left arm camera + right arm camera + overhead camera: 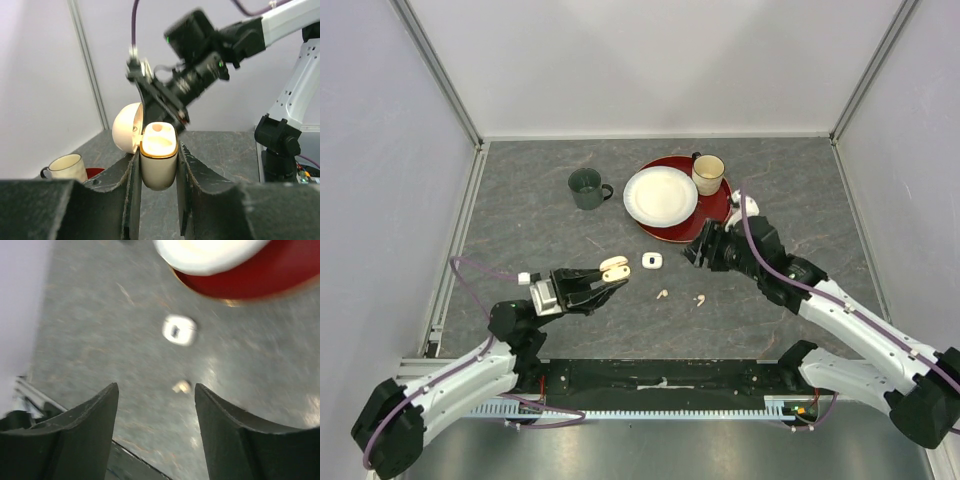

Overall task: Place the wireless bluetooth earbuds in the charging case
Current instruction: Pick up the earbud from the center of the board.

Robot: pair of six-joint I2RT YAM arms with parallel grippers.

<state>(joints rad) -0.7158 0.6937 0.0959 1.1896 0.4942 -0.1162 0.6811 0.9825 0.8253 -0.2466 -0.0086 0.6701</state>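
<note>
My left gripper (612, 281) is shut on a cream charging case (613, 266) with a gold rim and holds it upright above the table. In the left wrist view the case (158, 165) sits between the fingers with its lid (125, 128) swung open to the left. A small peach piece (157, 128) shows at the far end of its inside. Two tiny pale earbuds (662, 294) (700, 299) lie on the table. My right gripper (693, 252) is open and empty above the table. One earbud (182, 386) lies just beyond its fingertips (113, 390). The other earbud is out of the right wrist view.
A small white squarish object (652, 260) lies between the grippers and also shows in the right wrist view (179, 330). A red plate (712, 208) at the back carries a white plate (660, 196) and a cream mug (708, 174). A green mug (586, 188) stands to their left.
</note>
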